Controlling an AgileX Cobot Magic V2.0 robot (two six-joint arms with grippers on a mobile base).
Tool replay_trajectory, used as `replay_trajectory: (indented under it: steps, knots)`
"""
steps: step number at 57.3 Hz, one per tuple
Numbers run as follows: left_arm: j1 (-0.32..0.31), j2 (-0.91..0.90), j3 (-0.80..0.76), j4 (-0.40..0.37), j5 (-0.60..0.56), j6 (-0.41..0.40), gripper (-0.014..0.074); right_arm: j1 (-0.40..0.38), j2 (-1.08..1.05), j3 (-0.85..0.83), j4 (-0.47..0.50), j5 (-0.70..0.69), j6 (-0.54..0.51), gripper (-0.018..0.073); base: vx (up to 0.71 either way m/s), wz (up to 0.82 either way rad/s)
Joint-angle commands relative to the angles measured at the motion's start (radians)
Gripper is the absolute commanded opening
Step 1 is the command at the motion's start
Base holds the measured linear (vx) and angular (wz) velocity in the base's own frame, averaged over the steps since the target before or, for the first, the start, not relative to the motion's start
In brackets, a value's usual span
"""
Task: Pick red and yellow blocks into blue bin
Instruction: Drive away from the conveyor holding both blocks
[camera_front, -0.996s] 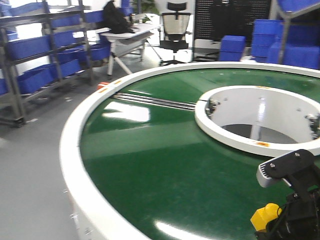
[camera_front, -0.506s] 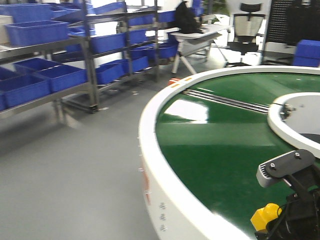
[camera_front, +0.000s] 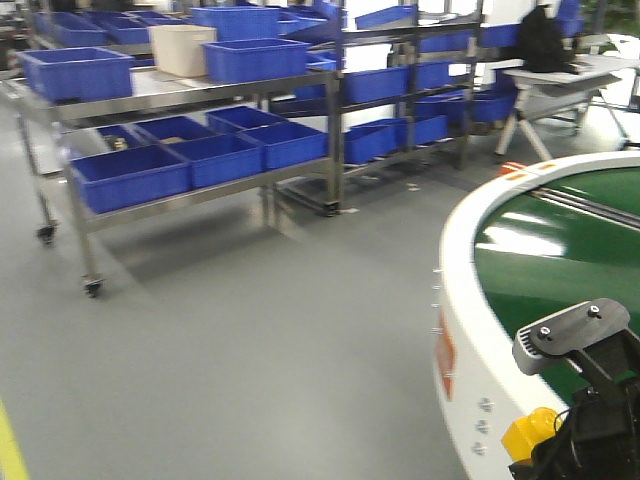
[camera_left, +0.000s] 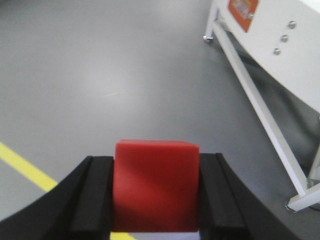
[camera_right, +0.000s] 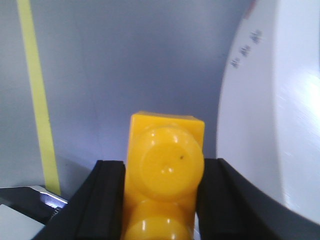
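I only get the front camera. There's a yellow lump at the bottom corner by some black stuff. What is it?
Observer: The right wrist view shows it close up. It's the yellow block, a brick with round studs, clamped in the right end effector.
Operator: Where's the red one? I can't find it!
Observer: The left wrist view has it. The red block is gripped on both sides by the left end effector.
Operator: What's underneath it?
Observer: Grey floor, with a yellow line painted across it.
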Motion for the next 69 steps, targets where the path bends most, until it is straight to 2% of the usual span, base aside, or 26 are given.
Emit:
replay_trajectory:
  steps: [1,20,69]
  knots:
    - [-0.008,-0.002,-0.025,-0.02,-0.065,-0.001,0.0237,0.0,-0.023,-0.026,-0.002,-0.047,-0.009,0.0269,-0.08,0.54]
    - [-0.008,-0.005,-0.025,-0.02,-0.065,-0.001,0.0237,0.0,-0.023,-0.026,-0.002,-0.047,-0.009,0.0269,-0.05,0.36]
    - [-0.008,-0.005,-0.025,-0.02,-0.065,-0.001,0.0237,0.0,-0.023,-0.026,-0.001,-0.022,-0.009,0.0269,0.02,0.07]
